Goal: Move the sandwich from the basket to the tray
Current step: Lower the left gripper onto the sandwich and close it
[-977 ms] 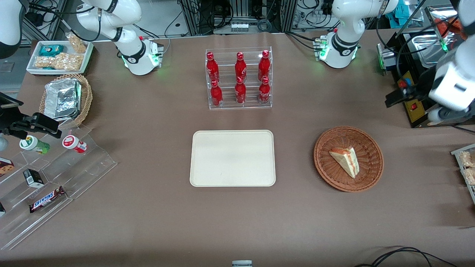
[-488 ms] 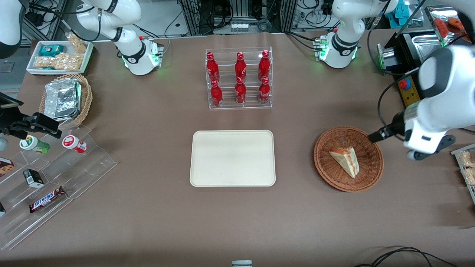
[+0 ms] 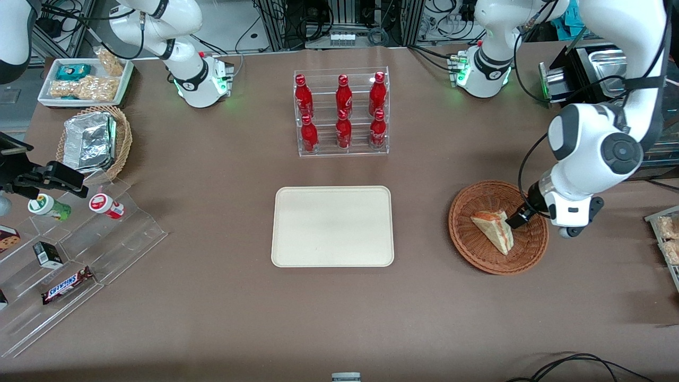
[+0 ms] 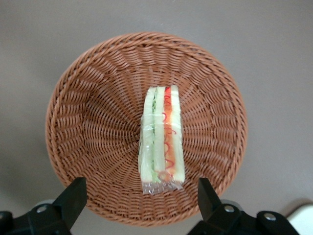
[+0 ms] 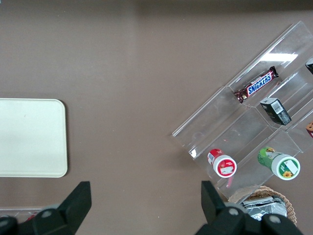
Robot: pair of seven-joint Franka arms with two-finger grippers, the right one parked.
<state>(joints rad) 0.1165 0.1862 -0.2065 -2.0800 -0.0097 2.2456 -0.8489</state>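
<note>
Big brown tabletop [image 3: 212, 297], and the landmark is the round reddish basket [image 3: 477, 254] toward the working arm's end. The cream tray [image 3: 332, 226] lies well apart from that basket, toward the middle of the tabletop, bare and waiting. Farther from the front camera than the basket, and over above the tray, stands the clear rack of red bottles [image 3: 342, 112], off the straight line from basket to tray, so nothing stands in the way there. Now the hand [image 4: 142, 193]: it hovers over the basket, fingers [image 4: 73, 196] spread wide and gripping nothing, one on either side of the sandwich's wrapped end. The sandwich [image 4: 161, 138] sits in the middle of the basket, standing on edge with its filling layers facing up at the wrist camera. The risks, as I judge them: come down off-centre and a fingertip catches the woven wall; squeeze too hard and the soft bread crushes; grip only the slick wrap and the wedge could slip out on the way to the tray.
</note>
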